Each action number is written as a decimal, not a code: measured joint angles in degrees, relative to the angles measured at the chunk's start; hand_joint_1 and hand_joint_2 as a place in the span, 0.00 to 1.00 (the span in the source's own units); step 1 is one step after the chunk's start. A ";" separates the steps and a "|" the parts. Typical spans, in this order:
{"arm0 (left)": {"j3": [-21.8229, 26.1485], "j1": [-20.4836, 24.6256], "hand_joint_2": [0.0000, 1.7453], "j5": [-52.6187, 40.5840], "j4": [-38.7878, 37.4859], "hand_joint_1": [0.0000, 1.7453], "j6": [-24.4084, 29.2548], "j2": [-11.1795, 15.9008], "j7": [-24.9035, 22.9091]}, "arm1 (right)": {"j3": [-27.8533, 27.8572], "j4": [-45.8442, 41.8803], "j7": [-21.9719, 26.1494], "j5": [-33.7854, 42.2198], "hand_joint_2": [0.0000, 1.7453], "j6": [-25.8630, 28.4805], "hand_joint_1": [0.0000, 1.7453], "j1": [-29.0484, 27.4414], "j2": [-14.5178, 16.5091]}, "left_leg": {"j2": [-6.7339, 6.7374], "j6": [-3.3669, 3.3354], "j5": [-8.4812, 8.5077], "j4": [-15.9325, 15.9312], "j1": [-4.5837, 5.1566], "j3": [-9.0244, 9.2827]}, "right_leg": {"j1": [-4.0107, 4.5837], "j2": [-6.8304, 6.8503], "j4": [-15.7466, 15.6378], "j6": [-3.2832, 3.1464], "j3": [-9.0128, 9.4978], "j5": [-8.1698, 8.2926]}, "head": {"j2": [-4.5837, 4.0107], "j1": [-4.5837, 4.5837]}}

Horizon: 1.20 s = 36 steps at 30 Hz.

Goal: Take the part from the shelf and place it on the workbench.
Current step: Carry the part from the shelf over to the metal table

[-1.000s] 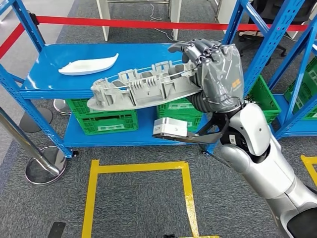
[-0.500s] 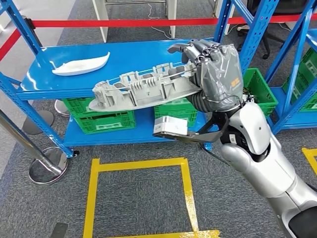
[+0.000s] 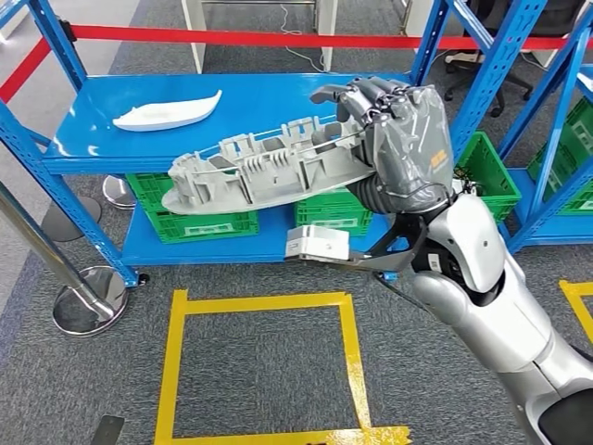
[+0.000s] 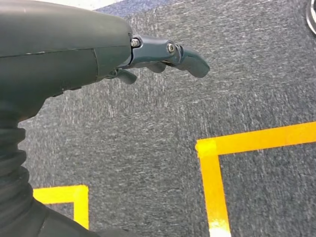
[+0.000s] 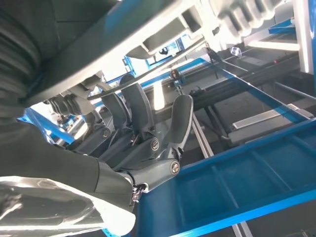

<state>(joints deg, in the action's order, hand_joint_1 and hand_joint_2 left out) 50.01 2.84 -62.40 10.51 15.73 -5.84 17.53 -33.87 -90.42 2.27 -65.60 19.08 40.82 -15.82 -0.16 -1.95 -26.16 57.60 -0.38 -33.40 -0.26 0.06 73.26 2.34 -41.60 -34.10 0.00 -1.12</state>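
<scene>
Yellow floor tape [image 3: 258, 302] boxes a patch of carpet just ahead of the robot. Left hand [image 4: 111, 54] hangs over the carpet, fingers loosely extended, nothing in it. Right hand [image 3: 392, 139] is raised in front of the blue shelf [image 3: 266, 102], fingers wrapped over one end of the long grey part [image 3: 266, 171]. The part is in the air, clear of the shelf board, its long axis running from the right hand out toward the robot's left, roughly level, far end unsupported. Right arm alone carries it. Behind: a white part [image 3: 168, 113] lies on the shelf, green crates [image 3: 199, 222] below. No counter in sight; likely a turn is needed.
</scene>
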 joint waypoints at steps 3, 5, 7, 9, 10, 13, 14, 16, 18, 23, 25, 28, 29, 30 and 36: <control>0.00 -0.01 1.00 -0.04 0.00 0.00 -0.32 -0.09 -0.02 | -0.32 -0.21 0.09 -0.02 1.00 0.00 1.00 0.03 -0.01 | -0.53 0.08 -0.01 0.31 -0.01 -0.09 | -0.20 -0.15 -5.07 -0.01 3.01 3.92 | 0.00 -0.03; 0.00 0.05 1.00 -0.08 0.00 0.00 -0.45 -0.18 0.04 | -0.33 -0.56 0.17 -0.14 1.00 0.00 1.00 0.20 -0.09 | -0.97 0.51 -0.03 0.65 0.09 -0.38 | -0.26 -0.91 -12.61 -0.28 7.15 6.31 | 0.00 -0.01; 0.00 0.09 1.00 -0.09 0.01 0.00 -0.48 -0.19 0.11 | -0.36 -0.91 0.33 -0.29 1.00 -0.01 1.00 0.37 -0.18 | -1.24 1.21 0.15 0.79 0.13 -0.89 | -0.16 -1.36 -15.23 -0.58 8.53 6.33 | 0.00 0.03; 0.01 0.05 1.00 -0.09 0.02 0.00 -0.49 -0.15 0.13 | -0.40 -1.26 0.48 -0.45 1.00 -0.05 1.00 0.45 -0.22 | -1.52 1.84 0.28 0.77 0.06 -1.14 | -0.26 -0.95 -15.49 -1.15 8.45 6.58 | 0.00 0.06; 0.02 0.02 1.00 -0.12 0.02 0.00 -0.50 -0.16 0.13 | -0.44 -1.44 0.51 -0.56 1.00 -0.11 1.00 0.48 -0.25 | -1.50 2.12 -0.12 1.13 0.07 -1.30 | -0.37 -0.69 -15.65 -1.53 8.50 6.72 | 0.00 0.08; 0.02 0.04 1.00 -0.22 0.02 0.00 -0.50 -0.24 0.11 | -0.56 -1.85 0.60 -0.83 1.00 -0.43 1.00 0.55 -0.27 | -0.80 2.85 -4.71 8.67 -0.05 -4.42 | -0.59 0.18 -15.99 -2.30 8.58 6.97 | 0.00 0.31; 0.02 0.03 1.00 -0.27 0.02 0.00 -0.50 -0.23 0.09 | -0.61 -1.90 0.62 -0.86 1.00 -0.56 1.00 0.56 -0.27 | -0.64 3.04 -6.53 12.74 -0.12 -6.13 | -0.56 0.46 -15.97 -2.37 8.56 6.95 | 0.00 0.36; 0.02 -0.02 1.00 -0.40 0.02 0.00 -0.50 -0.22 0.05 | -0.79 -1.90 0.69 -0.85 1.00 -0.86 1.00 0.57 -0.27 | -0.51 3.24 -7.57 17.16 -0.18 -7.93 | -0.52 0.99 -15.92 -2.40 8.58 6.92 | 0.00 0.35; 0.02 -0.04 1.00 -0.49 0.02 0.00 -0.50 -0.20 0.04 | -1.05 -1.95 0.74 -0.81 1.00 -1.12 1.00 0.60 -0.26 | -0.11 3.14 -4.44 12.81 -0.20 -5.81 | -0.52 1.49 -15.82 -2.30 8.67 6.85 | 0.00 0.36; 0.02 0.12 1.00 -0.52 0.01 0.00 -0.52 -0.20 0.03 | -1.27 -2.29 0.75 -0.75 1.00 -1.31 1.00 1.02 -0.32 | 2.13 2.04 -0.46 1.20 0.35 -0.96 | 0.14 2.63 -15.35 -1.20 8.22 6.59 | 0.00 0.39; 0.02 0.07 1.00 -0.57 0.02 0.00 -0.52 -0.23 0.03 | -1.36 -2.34 0.78 -0.64 1.00 -1.38 1.00 1.18 -0.33 | 1.48 1.34 -0.24 1.11 0.24 -1.16 | 0.09 2.98 -15.22 -0.62 8.10 6.25 | 0.00 0.38; 0.02 0.17 1.00 -0.75 0.02 0.00 -0.52 -0.25 0.17 | -1.46 -2.38 0.86 -0.37 1.00 -1.52 1.00 1.41 -0.44 | 0.56 0.40 0.20 0.83 -0.09 -1.23 | -0.02 1.19 -8.64 0.05 4.96 2.23 | 0.00 0.26; 0.02 0.21 1.00 -0.82 0.02 0.00 -0.51 -0.22 0.28 | -1.53 -2.38 0.87 -0.30 1.00 -1.54 1.00 1.47 -0.47 | 0.23 0.27 0.26 0.84 -0.08 -1.30 | -0.02 0.66 -4.50 0.11 3.05 0.43 | 0.00 0.25; 0.02 0.23 1.00 -0.88 0.02 0.00 -0.51 -0.20 0.42 | -1.61 -2.38 0.89 -0.24 1.00 -1.55 1.00 1.48 -0.48 | -0.13 0.22 0.29 0.85 -0.04 -1.34 | -0.03 0.40 -0.81 0.11 1.27 -0.82 | 0.00 0.26; 0.09 0.49 1.00 -0.13 0.03 0.00 -0.37 -0.30 2.81 | -1.79 -2.72 0.98 0.02 1.00 -1.50 1.00 1.89 -0.69 | -2.69 0.54 0.44 0.98 0.12 -1.39 | 0.04 -1.74 -12.76 -1.18 6.86 6.60 | 0.00 0.27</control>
<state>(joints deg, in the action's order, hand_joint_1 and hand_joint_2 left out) 50.10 3.33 -62.53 10.54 15.37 -6.14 20.34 -35.66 -93.14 3.25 -65.59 17.58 42.71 -16.51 -2.85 -1.41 -25.72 58.59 -0.26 -34.79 -0.22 -1.68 60.50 1.16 -34.74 -27.50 0.00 -0.85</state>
